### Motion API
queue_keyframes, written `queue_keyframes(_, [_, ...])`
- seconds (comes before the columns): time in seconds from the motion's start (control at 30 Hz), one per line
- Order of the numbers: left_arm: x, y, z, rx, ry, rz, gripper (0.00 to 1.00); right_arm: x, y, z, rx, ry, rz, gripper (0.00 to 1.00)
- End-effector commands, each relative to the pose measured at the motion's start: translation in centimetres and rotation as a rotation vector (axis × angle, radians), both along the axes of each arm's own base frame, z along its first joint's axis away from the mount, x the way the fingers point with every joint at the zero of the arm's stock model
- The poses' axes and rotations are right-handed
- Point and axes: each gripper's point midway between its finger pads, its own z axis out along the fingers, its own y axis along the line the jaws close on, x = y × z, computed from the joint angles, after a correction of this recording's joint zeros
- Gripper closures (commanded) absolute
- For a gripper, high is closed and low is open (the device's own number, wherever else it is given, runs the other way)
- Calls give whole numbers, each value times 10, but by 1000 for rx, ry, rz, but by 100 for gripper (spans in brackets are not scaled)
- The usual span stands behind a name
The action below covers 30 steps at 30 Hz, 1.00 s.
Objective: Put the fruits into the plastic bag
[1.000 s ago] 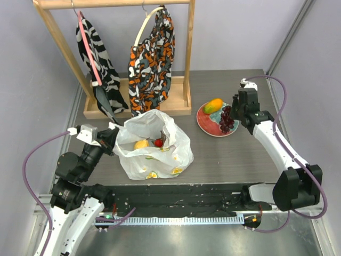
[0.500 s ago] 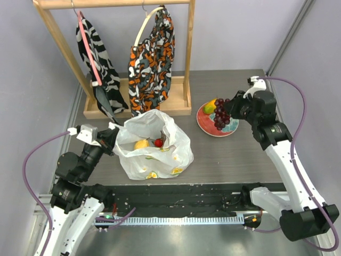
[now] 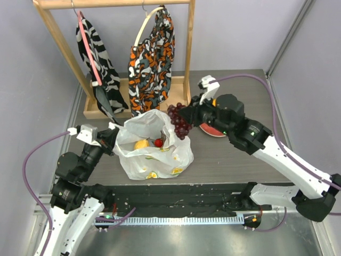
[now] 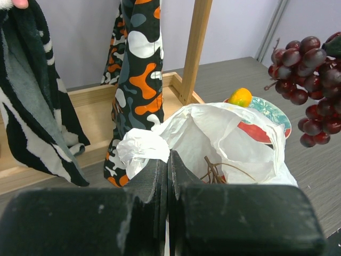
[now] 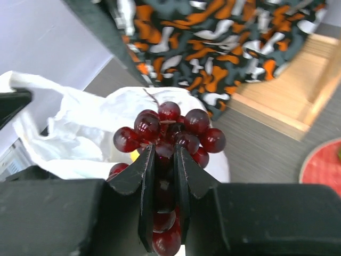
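Observation:
The white plastic bag [image 3: 154, 157] stands open at the table's front left, with a yellow lemon [image 3: 141, 144] and a round red fruit [image 3: 159, 142] inside. My left gripper [image 3: 113, 131] is shut on the bag's crumpled left rim [image 4: 143, 149], holding it up. My right gripper [image 3: 187, 113] is shut on the dark purple grape bunch [image 3: 179, 121], which hangs in the air over the bag's right rim; the right wrist view shows the grapes [image 5: 170, 128] between the fingers above the bag [image 5: 69, 133]. The mango [image 4: 241, 97] lies on the red plate [image 4: 269, 109].
A wooden rack [image 3: 160, 104] stands at the back left with a zebra-striped cloth [image 3: 98, 58] and an orange-black cloth [image 3: 152, 58] hanging from it. The red plate [image 3: 209, 130] lies right of the bag, partly under my right arm.
My right arm lifted the grape bunch off the plate and swung it left to the bag's right rim. The left gripper and the bag have not moved.

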Motion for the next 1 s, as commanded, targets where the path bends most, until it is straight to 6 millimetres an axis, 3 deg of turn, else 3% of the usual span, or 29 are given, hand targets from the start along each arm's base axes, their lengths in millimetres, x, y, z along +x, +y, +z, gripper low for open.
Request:
queue_keyframes(0.0, [-4,-1,12,-14,-36,-12,100,-4,37,51,64,-158,43,99])
queue_keyframes(0.07, [-4,-1,11,-14,-36,-12,100,-9,53,59,78,-186,82,99])
queue_keyframes(0.27, [-5,-1,13,-16,-41,-14,100,5,94,53,72,-186,137,99])
queue_keyframes(0.53, [-5,-2,13,-15,-40,-18,100,19,139,23,58,-124,210,99])
queue_keyframes(0.77, [-4,-2,12,-13,-37,-18,100,3,179,-25,1,-34,320,99])
queue_keyframes(0.97, [-5,-2,13,-15,-42,-20,100,-22,191,-99,-125,100,367,99])
